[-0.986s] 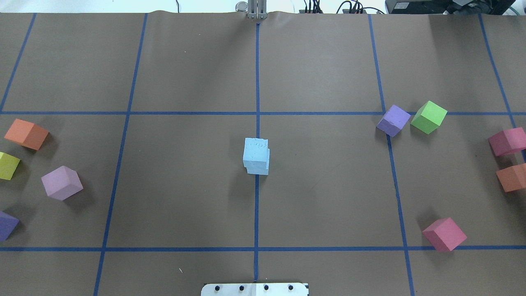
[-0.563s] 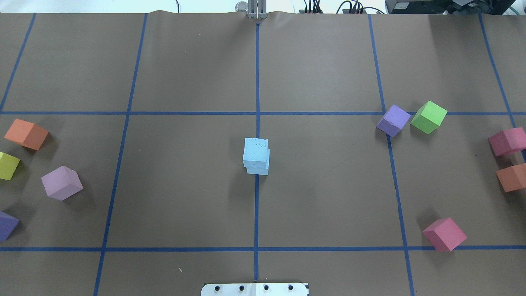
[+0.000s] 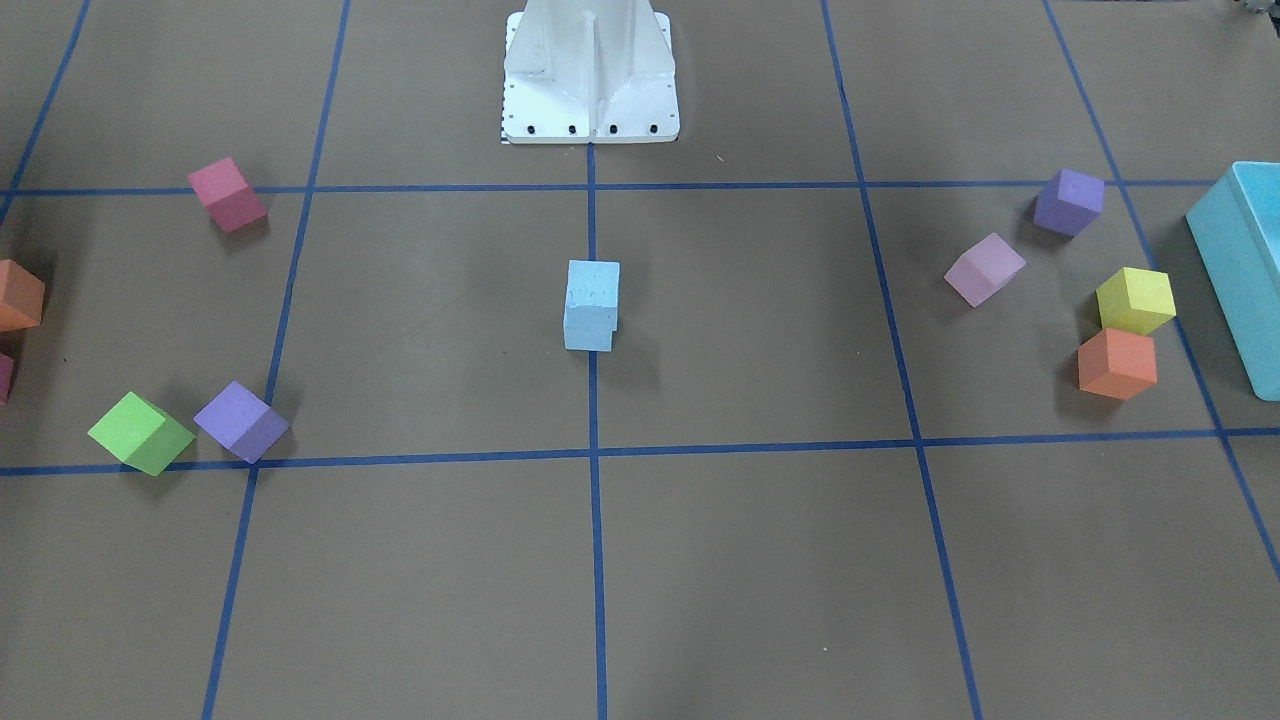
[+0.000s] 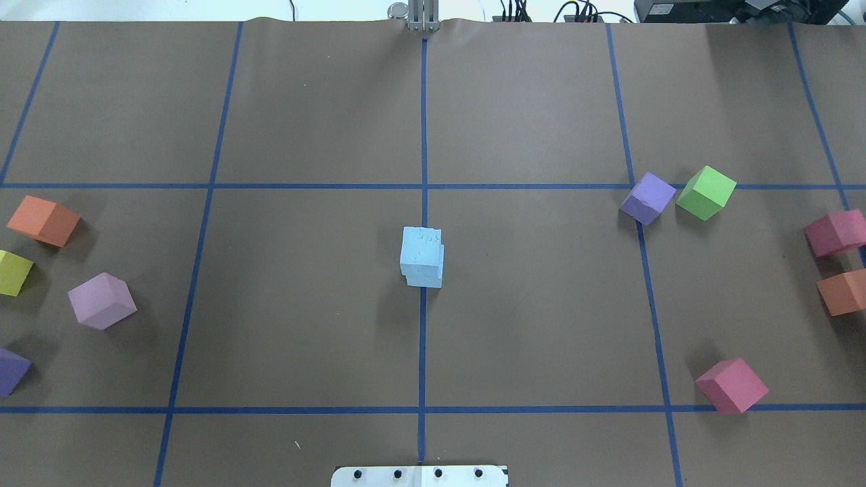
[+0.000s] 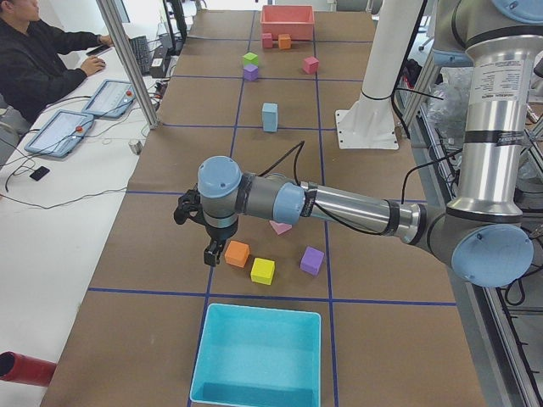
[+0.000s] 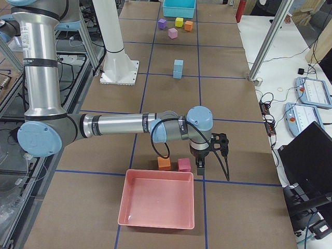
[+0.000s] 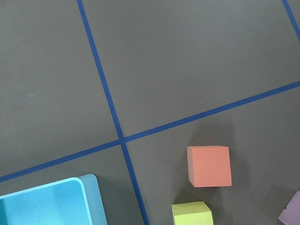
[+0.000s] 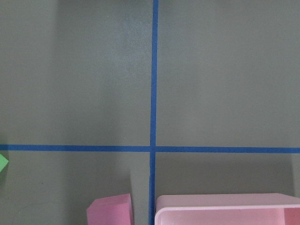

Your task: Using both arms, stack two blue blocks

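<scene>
No legible text, label, brand or number in any view. Faint scratch-like marks on top face of upper blue block, table centre: unreadable. Tablet screens on side desk: content too small to read.

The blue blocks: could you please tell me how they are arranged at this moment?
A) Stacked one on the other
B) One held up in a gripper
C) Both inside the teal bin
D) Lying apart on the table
A: the blue blocks stand one on top of the other on the centre tape line, the upper one set slightly off the lower one's edges.
</scene>
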Tool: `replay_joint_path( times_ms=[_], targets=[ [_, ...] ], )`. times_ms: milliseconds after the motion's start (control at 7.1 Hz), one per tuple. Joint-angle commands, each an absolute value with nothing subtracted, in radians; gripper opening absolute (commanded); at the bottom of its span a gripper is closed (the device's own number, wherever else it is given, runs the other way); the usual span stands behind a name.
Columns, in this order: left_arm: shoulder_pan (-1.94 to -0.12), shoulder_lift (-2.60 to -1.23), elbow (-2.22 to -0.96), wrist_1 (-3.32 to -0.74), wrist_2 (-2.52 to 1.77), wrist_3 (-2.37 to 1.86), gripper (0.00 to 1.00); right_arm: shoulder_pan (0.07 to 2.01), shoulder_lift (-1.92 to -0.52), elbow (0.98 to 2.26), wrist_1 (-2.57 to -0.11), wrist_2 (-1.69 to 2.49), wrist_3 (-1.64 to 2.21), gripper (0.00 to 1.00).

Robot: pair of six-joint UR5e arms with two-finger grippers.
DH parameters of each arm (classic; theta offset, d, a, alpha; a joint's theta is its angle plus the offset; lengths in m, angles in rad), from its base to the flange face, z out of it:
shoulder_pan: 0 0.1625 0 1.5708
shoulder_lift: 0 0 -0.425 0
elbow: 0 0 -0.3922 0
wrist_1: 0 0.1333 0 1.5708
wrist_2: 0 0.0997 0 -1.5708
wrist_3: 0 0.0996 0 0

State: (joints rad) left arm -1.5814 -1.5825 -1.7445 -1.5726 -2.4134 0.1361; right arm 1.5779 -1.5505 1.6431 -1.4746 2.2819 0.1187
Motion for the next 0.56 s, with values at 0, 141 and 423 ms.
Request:
replay_joint_path(
  times_ms=[0,141,423],
  targets=[
    [-1.591,-1.575,-1.715,-1.571,-2.422,0.135,1.0,1.585,-1.566,1.664,-1.474,2.286,0.12,1.0],
    [-1.591,-1.563,-1.712,-1.572,-2.425,0.137,1.0,1.585,-1.572,1.664,-1.474,2.286,0.12,1.0],
    [-1.591,-1.554,-1.72,-1.572,-2.427,0.135,1.0,1.585,-1.578,1.663,-1.474,2.286,0.12,1.0]
  ],
)
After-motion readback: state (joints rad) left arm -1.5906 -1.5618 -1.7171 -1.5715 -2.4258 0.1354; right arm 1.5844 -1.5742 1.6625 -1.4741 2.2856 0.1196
